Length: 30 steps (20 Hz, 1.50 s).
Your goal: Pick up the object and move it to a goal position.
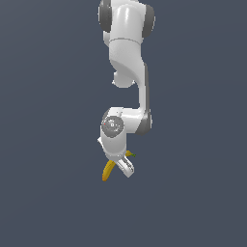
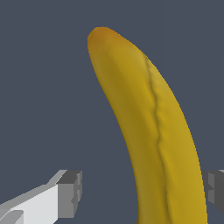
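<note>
1. Banana (image 2: pixel 153 131) fills the wrist view, lying between the gripper (image 2: pixel 142 192) fingers; one grey pad (image 2: pixel 70 192) stands clear of its peel with a gap, the other (image 2: pixel 214 190) sits just beside it.
2. Whether the gripper is clamped on the fruit, I cannot tell.
3. Its brownish end points away from the gripper.
4. Seen from the exterior view, the banana (image 1: pixel 108 171) pokes out below the gripper (image 1: pixel 123 166), under the white Panda arm (image 1: pixel 128 53).

The white arm (image 1: pixel 126 72) hangs down the middle of the exterior view, its gripper (image 1: pixel 123 166) tilted. A yellow banana (image 1: pixel 108 170) lies across the fingers, one end pointing down toward the view's left, its greenish tip showing on the right.
</note>
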Motion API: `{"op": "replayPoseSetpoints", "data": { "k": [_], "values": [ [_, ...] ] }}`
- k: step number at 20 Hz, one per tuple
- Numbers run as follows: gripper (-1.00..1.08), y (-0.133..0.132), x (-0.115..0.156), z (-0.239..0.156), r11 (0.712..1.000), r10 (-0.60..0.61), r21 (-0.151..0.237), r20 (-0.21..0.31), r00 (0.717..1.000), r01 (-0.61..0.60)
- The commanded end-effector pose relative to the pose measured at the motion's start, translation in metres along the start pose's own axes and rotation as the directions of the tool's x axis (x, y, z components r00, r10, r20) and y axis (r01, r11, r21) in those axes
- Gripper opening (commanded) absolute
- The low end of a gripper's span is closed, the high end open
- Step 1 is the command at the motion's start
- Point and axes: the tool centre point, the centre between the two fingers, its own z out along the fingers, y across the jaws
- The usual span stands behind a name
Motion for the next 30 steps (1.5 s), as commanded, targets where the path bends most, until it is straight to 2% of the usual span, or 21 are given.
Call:
{"op": "replayPoseSetpoints", "data": {
  "k": [1, 2, 3, 19, 25, 30],
  "values": [
    [1.00, -0.001, 0.001, 0.002, 1.000, 0.000, 0.001, -0.001, 1.000, 0.000],
    [1.00, -0.001, 0.001, 0.001, 1.000, 0.000, 0.001, -0.001, 1.000, 0.000],
    [-1.00, -0.001, 0.001, 0.001, 1.000, 0.000, 0.001, -0.001, 1.000, 0.000],
    [-1.00, -0.001, -0.002, -0.008, 1.000, 0.001, 0.001, -0.001, 1.000, -0.001],
    [-1.00, -0.003, -0.012, -0.036, 1.000, 0.002, 0.001, -0.001, 1.000, -0.002],
    [-1.00, -0.007, -0.027, -0.076, 1.000, 0.002, 0.001, -0.001, 1.000, -0.002]
  ]
}}
